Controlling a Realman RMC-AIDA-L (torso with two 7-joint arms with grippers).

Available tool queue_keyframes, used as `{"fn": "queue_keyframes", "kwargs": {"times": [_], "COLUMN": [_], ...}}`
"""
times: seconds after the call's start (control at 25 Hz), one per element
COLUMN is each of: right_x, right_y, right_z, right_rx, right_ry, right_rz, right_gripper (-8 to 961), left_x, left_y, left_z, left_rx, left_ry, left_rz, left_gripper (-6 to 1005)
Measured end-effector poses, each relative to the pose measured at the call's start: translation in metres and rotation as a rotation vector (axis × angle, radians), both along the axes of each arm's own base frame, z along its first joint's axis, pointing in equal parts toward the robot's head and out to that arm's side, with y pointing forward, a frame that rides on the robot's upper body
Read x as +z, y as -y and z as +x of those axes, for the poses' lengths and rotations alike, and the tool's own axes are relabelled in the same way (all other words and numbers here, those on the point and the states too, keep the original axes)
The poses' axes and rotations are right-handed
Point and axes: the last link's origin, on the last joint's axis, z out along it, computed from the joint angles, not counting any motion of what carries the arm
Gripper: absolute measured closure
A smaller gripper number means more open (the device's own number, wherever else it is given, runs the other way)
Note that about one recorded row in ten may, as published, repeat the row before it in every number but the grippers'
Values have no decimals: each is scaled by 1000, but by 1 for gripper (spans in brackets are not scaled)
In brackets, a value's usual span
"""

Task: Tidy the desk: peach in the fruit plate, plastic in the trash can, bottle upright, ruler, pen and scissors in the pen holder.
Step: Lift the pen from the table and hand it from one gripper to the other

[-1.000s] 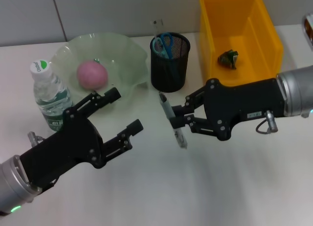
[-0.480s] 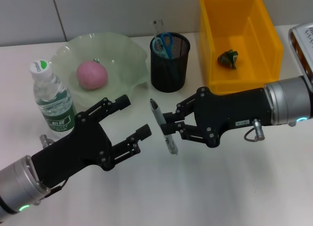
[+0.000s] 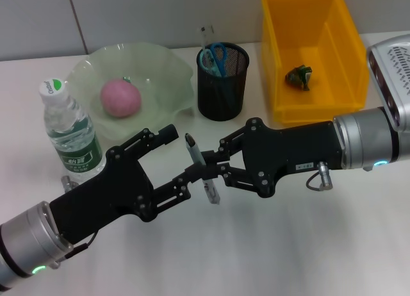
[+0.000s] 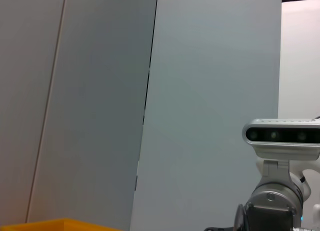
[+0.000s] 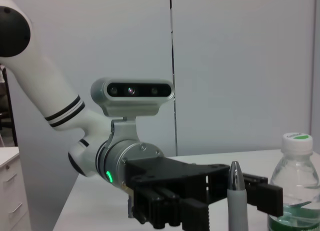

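The right pincer (image 3: 206, 168) pinches the pen (image 3: 200, 165) at mid-shaft, holding it clear of the tabletop (image 3: 269, 245) with its writing tip tilted toward eleven o'clock. The left pincer (image 3: 182, 163) reaches in from eight o'clock with its fingers spread on either side of the pen; whether they touch it cannot be told. This looks like a hand-over between the two arms, with the pen not yet delivered.

At one o'clock from the pen stands the pen holder (image 3: 222, 84), a black mesh cup already carrying the scissors (image 3: 213, 56) and what seems to be the ruler (image 3: 204, 34). At ten o'clock, the peach (image 3: 120, 97) lies in the fruit plate (image 3: 170, 72). Farther out at nine o'clock, the bottle (image 3: 69, 134) stands upright with its cap on. At two o'clock, the trash can (image 3: 349, 52), a yellow bin, holds a crumpled scrap of plastic (image 3: 299, 77).

Judging by this layout, the peach, plastic, bottle, scissors and ruler are settled. The pen appears to be the only item left, and it has yet to be dropped into the holder.
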Motion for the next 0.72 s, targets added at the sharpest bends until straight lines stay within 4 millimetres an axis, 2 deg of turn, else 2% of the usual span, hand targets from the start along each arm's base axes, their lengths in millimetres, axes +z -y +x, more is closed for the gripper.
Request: {"fn": "queue_keyframes", "kwargs": {"times": [0.4,0.64,0.72], "right_x": [-2,-2,-2], "right_y": [-2,-2,-2], "right_z": [0,-1,-1], "right_rx": [-2,6,7], "right_ry": [0,0,0], "right_rz": [11,15,15], "right_gripper": [838,838,838], "left_x": [-2,-3,-3], "left_y": [0,-1,-1], "left_z": [0,2,2], "left_rx": [15,5,3], "left_ry": [3,1,1], "left_rz": [-9,-14,-14], "left_gripper": [309,434,432]}}
